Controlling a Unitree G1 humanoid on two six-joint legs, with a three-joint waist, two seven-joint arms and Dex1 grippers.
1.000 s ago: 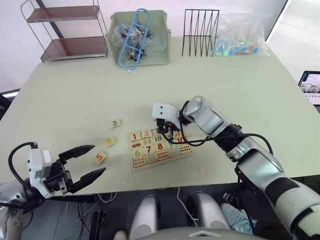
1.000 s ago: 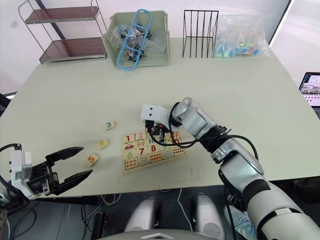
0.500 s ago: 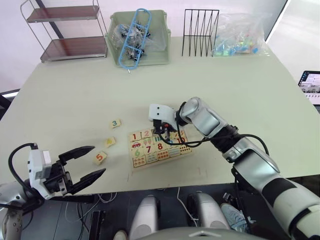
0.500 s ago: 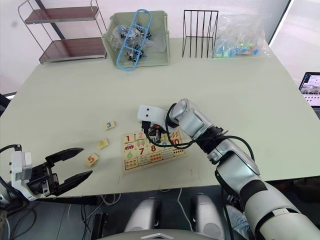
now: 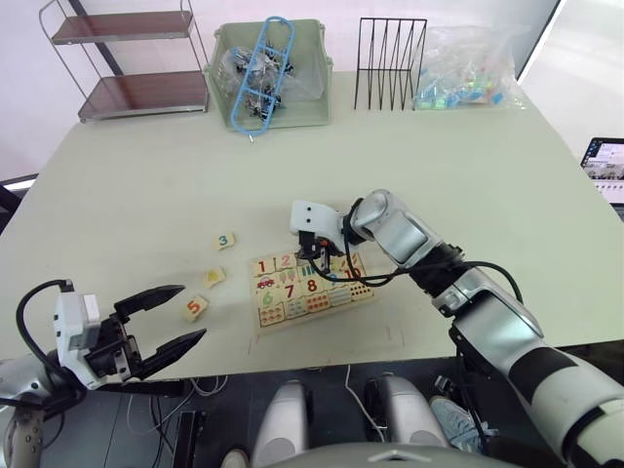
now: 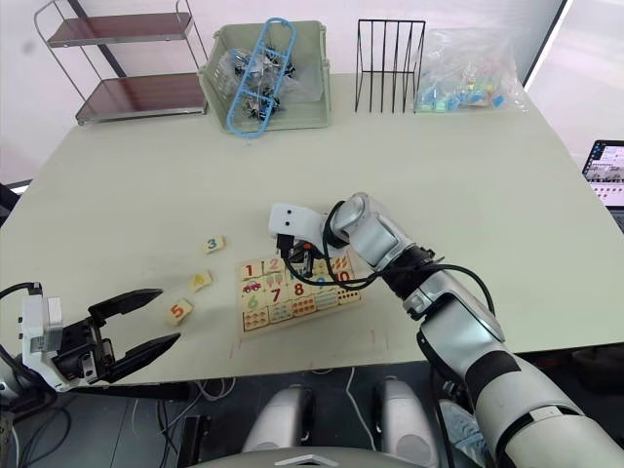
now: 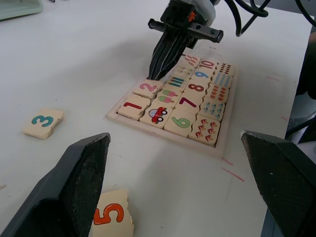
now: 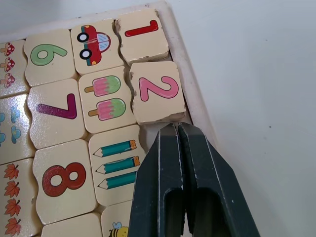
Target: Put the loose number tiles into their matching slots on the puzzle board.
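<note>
Near the front edge of the desk [image 5: 117, 195], a little right of the middle, lies the puzzle board [image 5: 312, 290], and the right gripper [image 8: 177, 129] now stands with its two black fingers pressed together, holding nothing, tips down in the empty slot just beside the 2 tile [image 8: 158, 90]. A second ago that gripper was further along the board's far row, toward the right; it has since slid left to the third slot and stopped, so the nudging of the 2 looks finished, though the tile sits slightly skewed against the rim. The 1 tile [image 8: 143, 32] is seated in the board's corner beside it. That leaves, by my reckoning, three slots unfilled and three loose tiles on the desk to the left of the board: the 3 tile [image 5: 225, 240] farthest back, another tile [image 5: 214, 277] whose digit I cannot read between, and the 5 tile [image 5: 195, 307] nearest the front edge. The left gripper [image 5: 168, 318] has not budged; it hangs off the front left edge, jaws wide apart and empty, pointing toward the 5.
</note>
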